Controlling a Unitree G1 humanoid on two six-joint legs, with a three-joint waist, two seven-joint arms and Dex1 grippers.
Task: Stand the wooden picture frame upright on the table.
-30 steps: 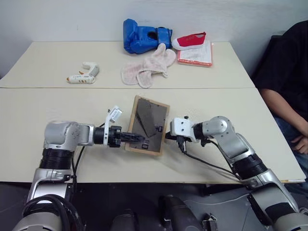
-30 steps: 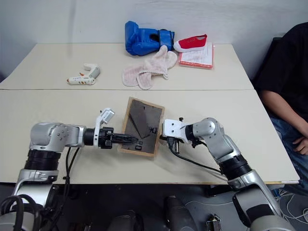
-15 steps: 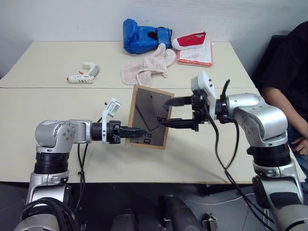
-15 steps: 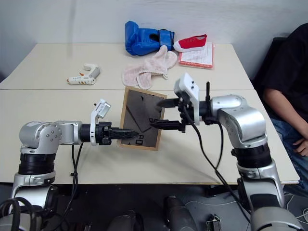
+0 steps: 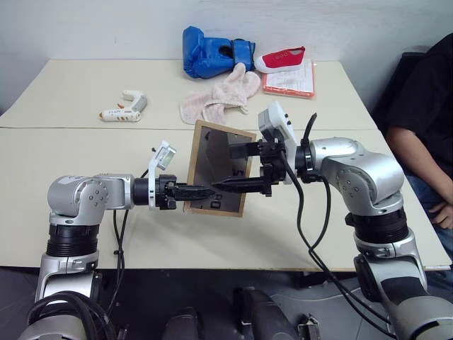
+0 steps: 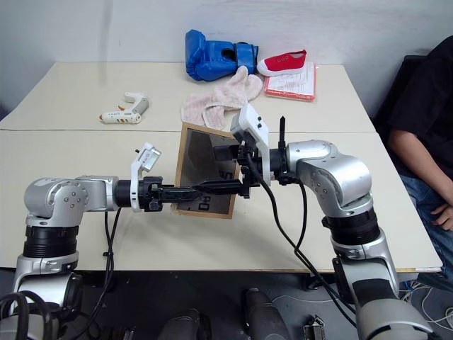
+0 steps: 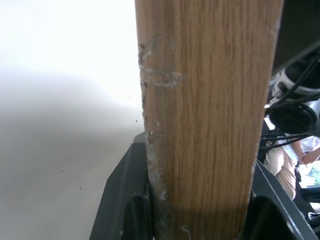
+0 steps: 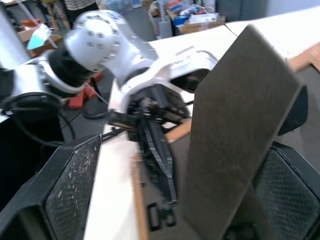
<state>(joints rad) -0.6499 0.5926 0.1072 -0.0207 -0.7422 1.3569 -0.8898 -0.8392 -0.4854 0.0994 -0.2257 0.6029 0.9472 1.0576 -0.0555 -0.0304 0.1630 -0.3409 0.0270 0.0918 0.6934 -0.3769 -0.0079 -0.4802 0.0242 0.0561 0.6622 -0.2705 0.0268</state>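
- Two hands at frame [image 5: 216, 168], tilted, off bench [image 5: 85, 234].
- Left hand [image 5: 204, 191] clamps frame's edge.
- Right hand [image 5: 235, 167] spread wide around the fold-out stand [image 8: 235, 150].

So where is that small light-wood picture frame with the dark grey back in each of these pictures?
Left eye view: wooden picture frame, centre, between both grippers.
Right eye view: centre.
Left wrist view: its wood edge fills the middle.
Right wrist view: its grey fold-out stand, close up.
Shared landmark: left gripper clamping the frame's edge.

No legible text — no labels, brands, numbers.
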